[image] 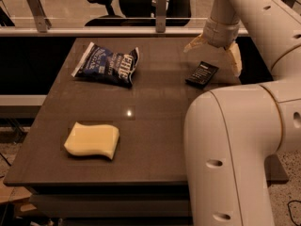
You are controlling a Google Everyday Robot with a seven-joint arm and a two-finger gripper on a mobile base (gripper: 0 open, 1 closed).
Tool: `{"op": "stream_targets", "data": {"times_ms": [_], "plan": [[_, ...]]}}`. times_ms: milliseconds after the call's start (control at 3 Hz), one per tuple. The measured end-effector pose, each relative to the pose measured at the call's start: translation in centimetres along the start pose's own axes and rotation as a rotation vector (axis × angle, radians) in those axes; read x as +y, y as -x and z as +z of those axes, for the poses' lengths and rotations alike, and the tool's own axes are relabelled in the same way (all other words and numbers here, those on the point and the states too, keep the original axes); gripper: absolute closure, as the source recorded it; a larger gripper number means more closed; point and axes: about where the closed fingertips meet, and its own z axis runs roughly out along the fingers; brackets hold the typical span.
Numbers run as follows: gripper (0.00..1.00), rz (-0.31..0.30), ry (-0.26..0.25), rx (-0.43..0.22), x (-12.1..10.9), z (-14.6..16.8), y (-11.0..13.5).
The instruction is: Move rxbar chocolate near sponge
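Observation:
The rxbar chocolate (pixel 202 74), a small flat black bar with white lettering, lies on the right side of the dark table (pixel 155 126). My gripper (pixel 214 54) hangs just above and behind it, open, with one tan finger (pixel 193 44) on the left and one finger (pixel 234 60) on the right of the bar. It holds nothing. The sponge (pixel 92 140), a pale yellow foam block, lies at the front left of the table, far from the bar.
A dark blue crinkled chip bag (pixel 108 65) lies at the back left of the table. My large white arm (pixel 235 149) covers the table's front right. A rail (pixel 103 31) and office chairs stand behind the table.

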Motion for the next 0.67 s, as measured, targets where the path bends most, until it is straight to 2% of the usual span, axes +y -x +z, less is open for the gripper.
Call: {"op": "stream_targets", "data": {"times_ms": [333,667], "plan": [[0.00,0.007,0.017,-0.024,1.10,0.21,0.74],[0.00,-0.009,0.025,-0.036,1.13,0.42,1.38]]}}
